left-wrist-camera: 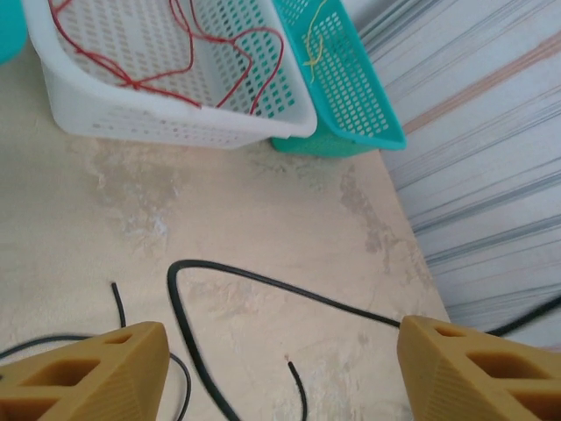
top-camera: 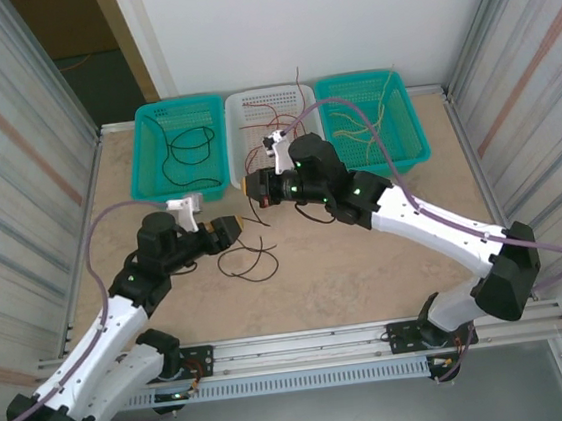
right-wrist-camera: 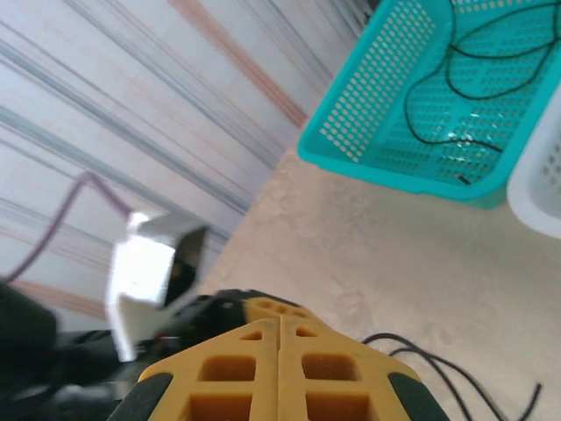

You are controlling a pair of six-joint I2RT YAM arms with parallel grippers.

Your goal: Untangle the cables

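Loose black cables (top-camera: 247, 260) lie curled on the tabletop between the arms. In the left wrist view a black cable (left-wrist-camera: 263, 281) hangs in the air between my wide-apart yellow fingers (left-wrist-camera: 96, 368), touching neither. My left gripper (top-camera: 235, 227) is open and hangs well above those cables. My right gripper (top-camera: 249, 187) hovers a little farther back. Its fingers (right-wrist-camera: 302, 351) are closed on a black cable that hangs from them. More black cables (right-wrist-camera: 456, 83) rest in the left teal basket. Red cables (left-wrist-camera: 131, 74) lie in the white basket, and yellowish-tan cables (top-camera: 367, 121) in the right teal basket.
Three baskets stand in a row at the table's back: a teal one (top-camera: 152, 174), a white one (top-camera: 239, 124) and another teal one (top-camera: 413, 126). Corrugated walls close in both sides. The left arm's white wrist camera (right-wrist-camera: 140, 276) sits close to my right fingers.
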